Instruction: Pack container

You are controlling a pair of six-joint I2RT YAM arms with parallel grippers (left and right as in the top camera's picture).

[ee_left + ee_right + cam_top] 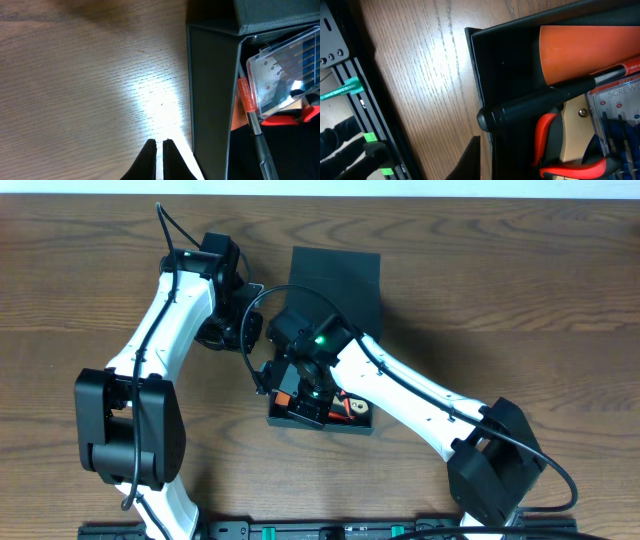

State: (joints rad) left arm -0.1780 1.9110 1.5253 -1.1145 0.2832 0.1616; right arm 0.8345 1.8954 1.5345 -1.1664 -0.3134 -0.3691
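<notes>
The dark teal container lies open on the wooden table, its lid flap folded back. Inside lie a clear screwdriver case, red-handled pliers, a black-handled tool with an orange shaft, and an orange sheet. My right gripper sits at the container's left wall. One finger shows just outside the wall in the right wrist view; the other is hidden inside. My left gripper is shut and empty over bare wood, just left of the container's wall; it also shows in the overhead view.
A black frame rail with green clips runs along the table's front edge. Both arms reach over the middle of the table, the left beside the container and the right over it.
</notes>
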